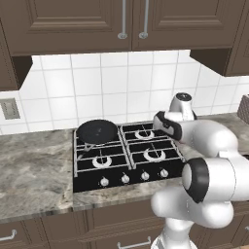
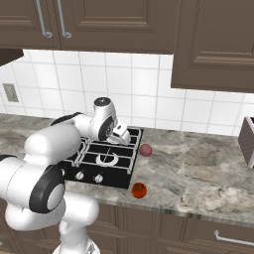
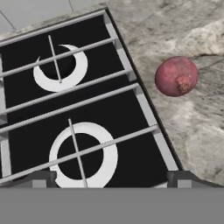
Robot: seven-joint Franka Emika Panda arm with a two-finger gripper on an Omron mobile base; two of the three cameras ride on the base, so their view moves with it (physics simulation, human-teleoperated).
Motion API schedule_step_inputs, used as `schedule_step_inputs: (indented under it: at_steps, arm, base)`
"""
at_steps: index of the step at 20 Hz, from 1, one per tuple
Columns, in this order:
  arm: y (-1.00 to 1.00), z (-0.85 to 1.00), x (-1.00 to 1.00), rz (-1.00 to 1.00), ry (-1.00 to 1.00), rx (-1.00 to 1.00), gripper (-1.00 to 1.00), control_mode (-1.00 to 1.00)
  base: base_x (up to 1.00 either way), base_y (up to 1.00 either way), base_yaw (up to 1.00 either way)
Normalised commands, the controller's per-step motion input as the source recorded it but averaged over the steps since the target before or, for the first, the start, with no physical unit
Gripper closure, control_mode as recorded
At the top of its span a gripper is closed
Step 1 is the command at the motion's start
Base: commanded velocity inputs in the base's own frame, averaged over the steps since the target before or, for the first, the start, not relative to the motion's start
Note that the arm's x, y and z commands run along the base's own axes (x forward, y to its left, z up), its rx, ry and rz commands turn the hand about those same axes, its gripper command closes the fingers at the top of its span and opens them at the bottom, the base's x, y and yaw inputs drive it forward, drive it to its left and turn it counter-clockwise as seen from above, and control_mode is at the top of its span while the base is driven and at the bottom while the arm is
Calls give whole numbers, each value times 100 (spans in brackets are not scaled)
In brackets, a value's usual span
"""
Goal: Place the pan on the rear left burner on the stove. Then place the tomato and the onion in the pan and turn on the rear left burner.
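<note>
The black pan [image 1: 97,131] sits on the rear left burner of the stove [image 1: 112,168], covering most of its grate. My gripper [image 1: 164,127] hovers over the stove's right side [image 2: 119,171], open and empty, its fingertips [image 3: 41,179] spread wide above the front right burner [image 3: 83,155]. The dull pinkish onion [image 3: 176,76] lies on the counter just right of the stove, also visible as the onion [image 2: 145,150] in the right base view. Near the counter's front edge, right of the knobs, rests the glossy red-orange tomato [image 2: 139,190].
Small silver knobs [image 1: 125,179] line the stove's front edge. A brown woven box [image 2: 247,141] stands on the counter far right. Dark wall cabinets [image 1: 131,24] hang overhead. Marble counter [image 2: 198,173] stretches to the right of the stove.
</note>
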Motion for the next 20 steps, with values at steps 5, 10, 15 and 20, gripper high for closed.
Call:
schedule_step_inputs:
  at_steps: [5, 10, 15, 20]
  arm:
    - [-40, 0, 0, 0, 0, 0, -100, -100]
    - [-36, -2, 0, 0, 0, 0, -100, -100]
    - [-28, -8, 0, 0, 0, 0, -100, -100]
    - [-18, -20, 0, 0, 0, 0, -100, -100]
  base:
    - [0, 0, 0]
    - [0, 0, 0]
    - [0, 0, 0]
    - [0, 0, 0]
